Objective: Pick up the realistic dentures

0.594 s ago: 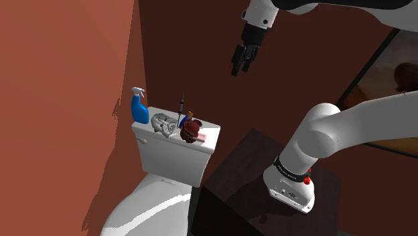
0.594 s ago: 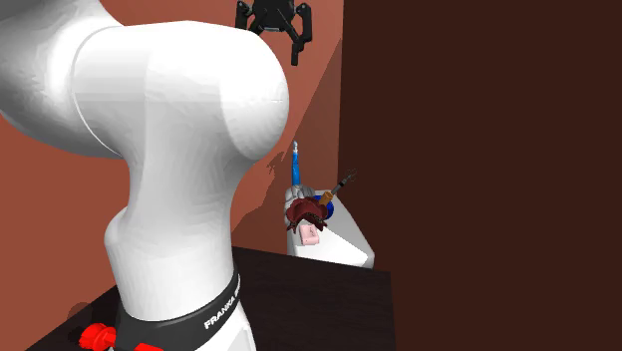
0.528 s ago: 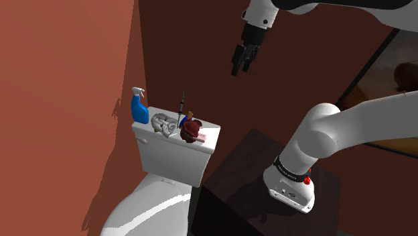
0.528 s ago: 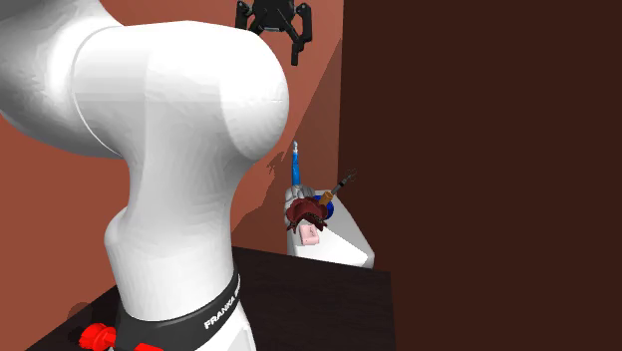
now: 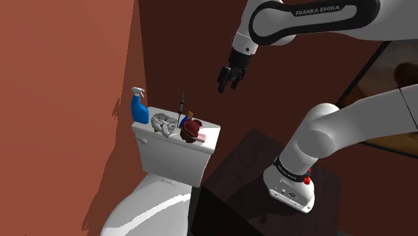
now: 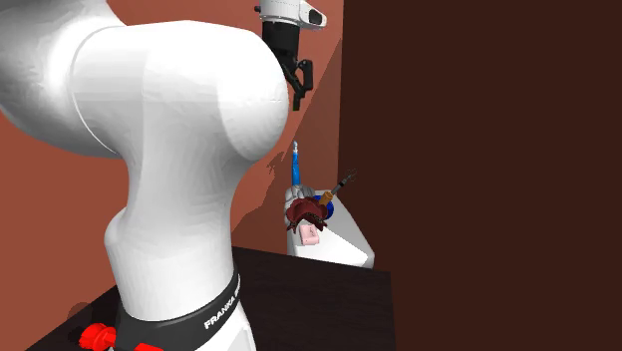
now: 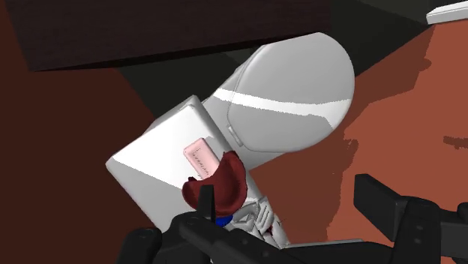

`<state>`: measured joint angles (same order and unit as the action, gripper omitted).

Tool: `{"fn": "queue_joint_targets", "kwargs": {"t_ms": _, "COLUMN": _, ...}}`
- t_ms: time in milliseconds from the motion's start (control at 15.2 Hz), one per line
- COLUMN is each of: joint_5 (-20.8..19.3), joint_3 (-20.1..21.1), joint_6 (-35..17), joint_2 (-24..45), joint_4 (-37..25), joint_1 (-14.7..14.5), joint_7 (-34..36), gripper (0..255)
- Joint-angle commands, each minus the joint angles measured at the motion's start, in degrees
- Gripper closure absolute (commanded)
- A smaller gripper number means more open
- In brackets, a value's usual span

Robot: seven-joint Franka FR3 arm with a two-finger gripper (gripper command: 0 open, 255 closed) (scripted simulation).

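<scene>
The dentures (image 5: 193, 128) are a lumpy dark red piece lying on the white toilet tank lid (image 5: 213, 125), next to a small pink block (image 5: 201, 137). They also show in the second exterior view as the dentures (image 6: 299, 210) at the near end of the tank (image 6: 344, 245). My black gripper (image 5: 226, 79) hangs in the air above the tank and to the shoulder view's right of it, well clear of the dentures. In the wrist view the dentures (image 7: 218, 184) lie just beyond my gripper (image 7: 300, 236), whose fingers stand apart with nothing between them.
A blue spray bottle (image 5: 138, 107), a grey metal object (image 5: 161, 123) and a thin dark pen-like tool (image 5: 181, 106) share the tank lid. Red-brown walls close in behind and beside the toilet. The white toilet seat (image 5: 144, 211) lies below, and the dark stand (image 5: 244, 178) to the shoulder view's right.
The arm has swung down and towards the shoulder view's left, bringing the gripper lower and closer to the tank. The hand has also turned. The objects on the tank have not moved.
</scene>
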<state>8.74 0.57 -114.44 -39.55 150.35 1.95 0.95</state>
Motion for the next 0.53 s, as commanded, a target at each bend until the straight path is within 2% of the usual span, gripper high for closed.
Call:
{"fn": "queue_joint_targets", "kwargs": {"t_ms": 0, "joint_5": 1.15, "joint_3": 0.31, "joint_6": -5.37, "joint_2": 2.24, "joint_4": 2.41, "joint_1": 0.06, "joint_7": 0.91, "gripper": 0}}
{"fn": "queue_joint_targets", "kwargs": {"t_ms": 462, "joint_5": 6.47, "joint_3": 0.83, "joint_6": -24.79, "joint_2": 14.86, "joint_4": 7.21, "joint_1": -0.9, "joint_7": 2.58, "gripper": 0}}
